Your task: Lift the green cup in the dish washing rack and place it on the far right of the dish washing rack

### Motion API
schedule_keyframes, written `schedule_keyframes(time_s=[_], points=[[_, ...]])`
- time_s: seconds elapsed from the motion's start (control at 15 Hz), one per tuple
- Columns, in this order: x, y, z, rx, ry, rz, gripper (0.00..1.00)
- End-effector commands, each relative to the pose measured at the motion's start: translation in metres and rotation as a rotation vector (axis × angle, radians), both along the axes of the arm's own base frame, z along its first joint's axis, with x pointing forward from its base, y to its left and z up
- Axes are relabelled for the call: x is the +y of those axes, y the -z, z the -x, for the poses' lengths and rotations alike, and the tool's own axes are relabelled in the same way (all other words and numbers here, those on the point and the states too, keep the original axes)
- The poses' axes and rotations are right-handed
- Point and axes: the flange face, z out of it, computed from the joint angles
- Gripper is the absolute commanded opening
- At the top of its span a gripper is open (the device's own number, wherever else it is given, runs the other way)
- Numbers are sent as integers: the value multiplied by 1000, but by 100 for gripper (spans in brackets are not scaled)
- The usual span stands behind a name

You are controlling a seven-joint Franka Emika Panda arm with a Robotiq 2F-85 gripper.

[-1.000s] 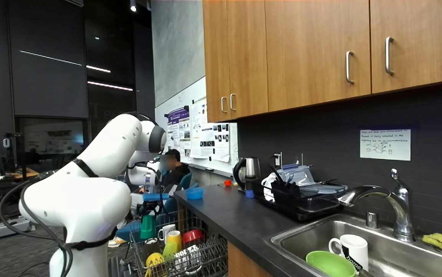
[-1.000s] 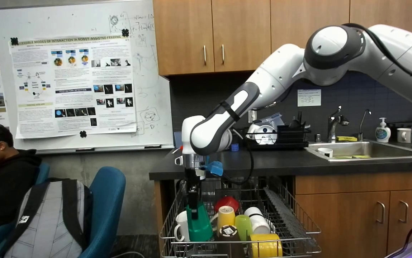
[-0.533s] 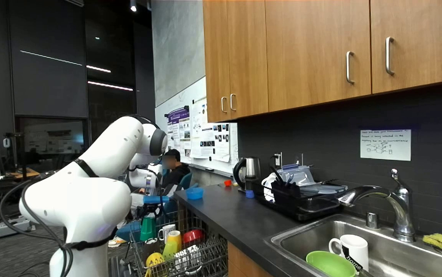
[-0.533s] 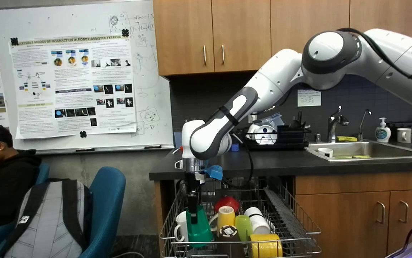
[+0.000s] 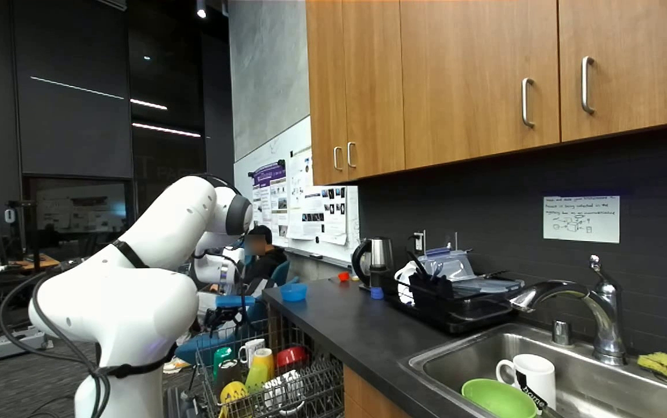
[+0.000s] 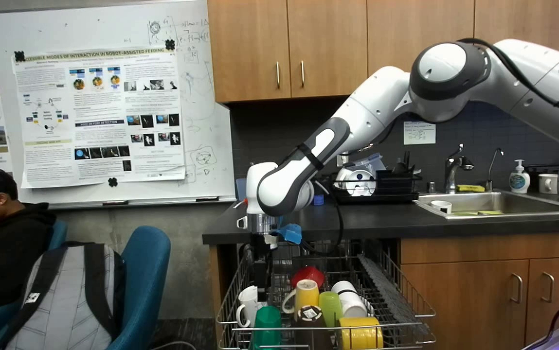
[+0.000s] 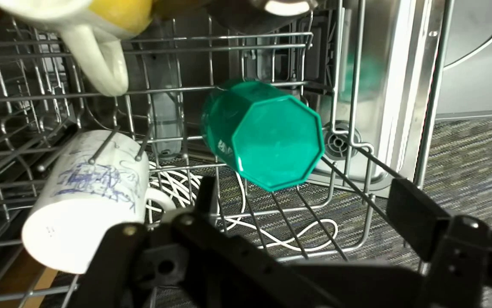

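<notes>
Wooden cupboards [image 6: 328,48] up top, a dark counter [image 6: 381,218] beneath them, and under its edge, the wire rack [image 6: 390,291], standing well out into the room. And there's my green cup [image 7: 263,137], in the rack near a corner, the white mug [image 7: 83,201] for a neighbour, a gap showing between the two. My gripper [image 7: 303,192] hangs over the rack with its fingers [image 7: 417,218] spread wide, nothing in its hold, and the cup stands apart from both.

Now, how's this one going to behave? Light, I reckon: thin plastic, stiff enough to keep its shape, a bit of give under a hard squeeze, so I'd go gently. Not one to shatter, by the look of it. Slippery, though, I'd bet, with walls that smooth, and it seems to narrow upward, so a hold too near the top could slide right off. I'd want two opposite flat sides, about mid-height, one finger going down into the gap by the mug.

And what a handsome little thing! Deep teal-green, glossy, bottom-up, its flat eight-sided base shining up at my wrist camera. There's a pale mark [image 7: 224,147] on one side, too small for me to read, and a green smear of reflection on the metal panel [image 7: 370,128] alongside.
</notes>
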Motion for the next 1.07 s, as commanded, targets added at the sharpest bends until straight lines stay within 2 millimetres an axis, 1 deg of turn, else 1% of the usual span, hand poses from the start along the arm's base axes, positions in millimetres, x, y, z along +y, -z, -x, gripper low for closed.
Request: schedule_keyframes(time_s=[0.0, 0.27, 0.53, 0.73, 1.0], points=[[-2, -14, 3, -1, -2, -11, 100], [-8, -38, 6, -13, 11, 8, 100], [-23, -70, 14, -12, 62, 61, 100], [-40, -91, 25, 1, 101, 102, 100], [-65, -115, 49, 10, 145, 140, 100]])
